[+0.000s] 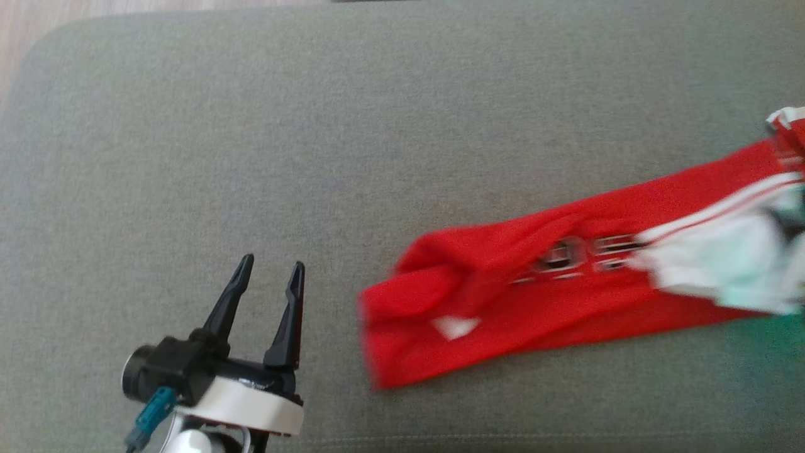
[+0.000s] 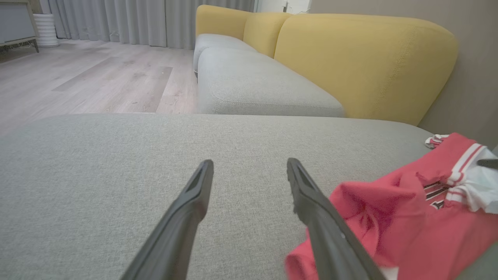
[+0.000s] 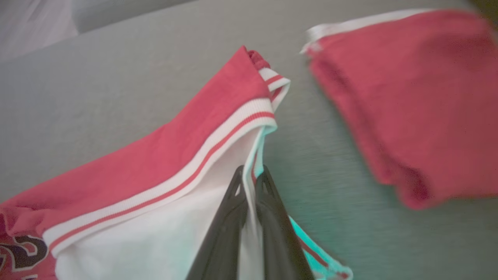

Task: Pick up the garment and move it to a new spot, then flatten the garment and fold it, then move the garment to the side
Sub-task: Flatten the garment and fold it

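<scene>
Garment [image 3: 155,163] hem tight in right gripper [image 3: 251,174] (wrist view); left gripper [image 1: 273,262] wide

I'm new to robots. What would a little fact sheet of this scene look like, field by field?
Surface: gray cushion
Item: red garment with white stripes, rumpled, on the cushion's right part
Left gripper: open, empty, left of the garment
Right gripper: shut on the garment's white edge
Background: yellow sofa back, wooden floor
</scene>
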